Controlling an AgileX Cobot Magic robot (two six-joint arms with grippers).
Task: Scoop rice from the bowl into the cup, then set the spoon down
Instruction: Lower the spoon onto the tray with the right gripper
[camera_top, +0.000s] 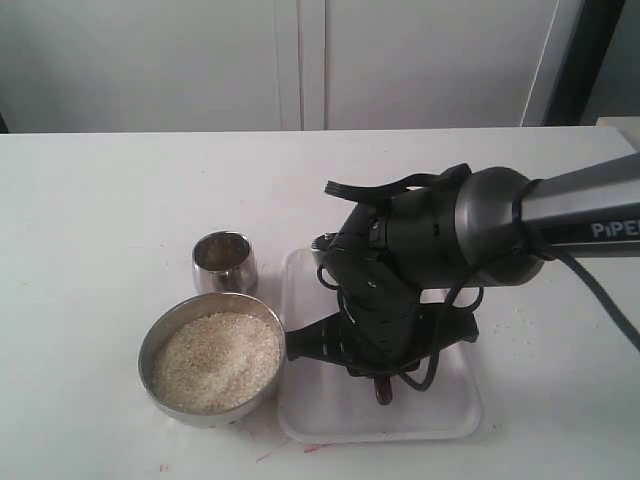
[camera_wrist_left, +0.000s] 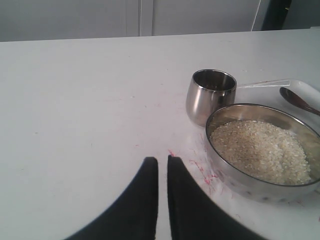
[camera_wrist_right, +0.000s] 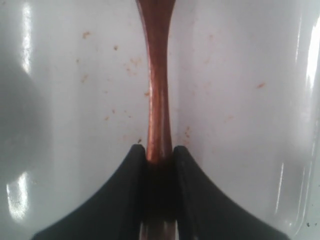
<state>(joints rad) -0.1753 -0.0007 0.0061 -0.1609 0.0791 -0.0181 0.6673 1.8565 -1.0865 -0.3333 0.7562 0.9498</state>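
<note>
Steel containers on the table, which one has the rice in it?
The wide, shallow bowl, filled with off-white rice. The small narrow cup beside it shows no rice.

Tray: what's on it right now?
The spoon, handle clamped in the right end effector; whether it rests or is lifted is unclear. The arm hides much of the tray in the exterior view.
</note>
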